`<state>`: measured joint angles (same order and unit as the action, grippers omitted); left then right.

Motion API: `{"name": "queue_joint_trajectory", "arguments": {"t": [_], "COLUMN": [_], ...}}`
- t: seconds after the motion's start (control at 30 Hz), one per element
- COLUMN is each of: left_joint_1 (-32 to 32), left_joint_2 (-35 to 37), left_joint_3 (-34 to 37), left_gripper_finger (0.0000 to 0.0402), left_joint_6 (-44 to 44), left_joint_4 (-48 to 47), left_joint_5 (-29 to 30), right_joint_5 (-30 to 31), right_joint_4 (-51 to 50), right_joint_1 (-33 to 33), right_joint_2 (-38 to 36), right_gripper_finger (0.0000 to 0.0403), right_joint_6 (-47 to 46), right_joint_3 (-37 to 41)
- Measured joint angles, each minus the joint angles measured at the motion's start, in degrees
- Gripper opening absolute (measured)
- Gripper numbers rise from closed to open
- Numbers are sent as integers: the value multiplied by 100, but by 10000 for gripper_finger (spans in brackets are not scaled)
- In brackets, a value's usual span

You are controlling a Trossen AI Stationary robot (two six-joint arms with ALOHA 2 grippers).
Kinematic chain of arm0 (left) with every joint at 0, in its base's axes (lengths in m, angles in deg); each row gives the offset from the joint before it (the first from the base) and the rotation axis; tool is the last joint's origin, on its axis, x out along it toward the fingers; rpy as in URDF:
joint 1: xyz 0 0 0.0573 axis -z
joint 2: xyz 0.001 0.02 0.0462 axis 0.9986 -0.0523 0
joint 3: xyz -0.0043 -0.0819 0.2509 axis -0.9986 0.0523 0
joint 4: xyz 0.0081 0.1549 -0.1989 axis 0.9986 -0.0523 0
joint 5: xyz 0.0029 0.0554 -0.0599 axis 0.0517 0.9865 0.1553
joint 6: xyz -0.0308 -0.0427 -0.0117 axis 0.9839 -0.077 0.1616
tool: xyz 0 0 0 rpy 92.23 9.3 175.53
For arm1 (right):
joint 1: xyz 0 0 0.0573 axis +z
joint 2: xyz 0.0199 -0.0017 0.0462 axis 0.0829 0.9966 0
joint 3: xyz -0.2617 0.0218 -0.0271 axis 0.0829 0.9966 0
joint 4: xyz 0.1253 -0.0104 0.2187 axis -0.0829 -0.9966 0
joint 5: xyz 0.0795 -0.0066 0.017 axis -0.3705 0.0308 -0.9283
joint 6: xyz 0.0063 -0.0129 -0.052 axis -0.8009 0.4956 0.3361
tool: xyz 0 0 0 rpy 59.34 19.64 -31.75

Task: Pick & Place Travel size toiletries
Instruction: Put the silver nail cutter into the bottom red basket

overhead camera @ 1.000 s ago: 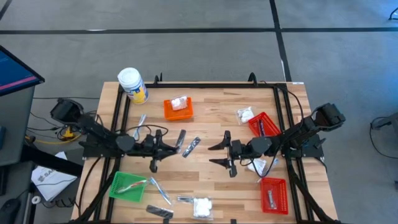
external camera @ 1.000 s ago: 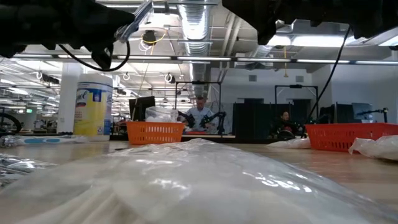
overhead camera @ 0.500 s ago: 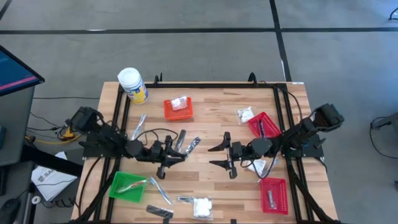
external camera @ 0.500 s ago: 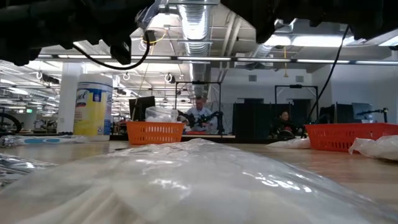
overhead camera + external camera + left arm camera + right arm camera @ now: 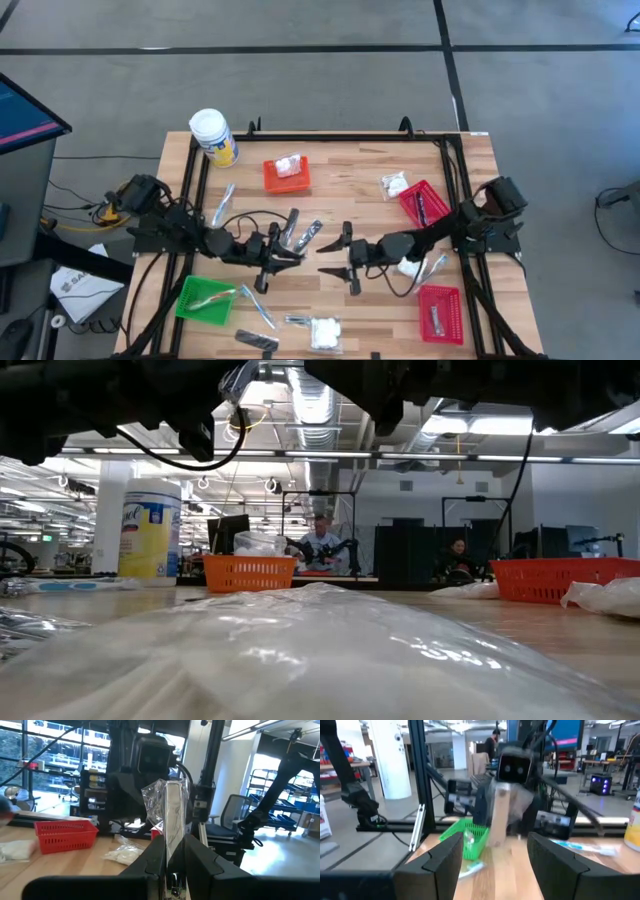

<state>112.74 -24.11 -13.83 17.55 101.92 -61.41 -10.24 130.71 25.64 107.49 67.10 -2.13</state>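
Change, left arm: I see it has carried its load a short way right since a second ago; the left gripper (image 5: 285, 250) now sits at table centre.
Left gripper: pressed together on a slim silvery sachet (image 5: 172, 815) in crinkled clear wrap, held upright between the fingers (image 5: 152, 855).
Change, right arm: it has reached left; the right gripper (image 5: 333, 259) now faces the left one, close beside it, near table centre.
Right gripper: spread, nothing between the fingers (image 5: 445, 855).
Loose toiletries, left: thin sticks and a sachet just right of the green basket (image 5: 203, 300), near edge.
Centre: slim sachets (image 5: 307, 235) lie just beyond the two grippers; white lumpy packet (image 5: 324, 332) at the near edge.
Orange basket (image 5: 286, 175): far centre, one white packet inside.
Right: white packet (image 5: 393, 185) beside the red baskets (image 5: 437, 310).
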Motion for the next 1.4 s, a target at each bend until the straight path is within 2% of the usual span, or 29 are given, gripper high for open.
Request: {"name": "queue_joint_trajectory", "arguments": {"t": [0.23,0.5,0.73,1.03,1.4], "left_joint_1": [-54,-236,-236,-372,-366], "left_joint_2": [0,4,4,4,4], "left_joint_3": [-10,-529,-535,-549,-549], "left_gripper_finger": [39,39,39,39,39], "left_joint_6": [-38,-458,-496,-498,-532], "left_joint_4": [66,-37,-176,-175,-232], "left_joint_5": [3,-158,-142,-48,-44], "right_joint_5": [2,6,2,11,2], "right_joint_4": [284,418,775,322,117], "right_joint_1": [-11,-85,-146,-232,-221], "right_joint_2": [-2,-2,-2,-2,-2], "right_gripper_finger": [214,214,214,214,214], "right_joint_6": [65,51,44,43,-104], "right_joint_3": [-8,-6,-9,-344,-385]}}
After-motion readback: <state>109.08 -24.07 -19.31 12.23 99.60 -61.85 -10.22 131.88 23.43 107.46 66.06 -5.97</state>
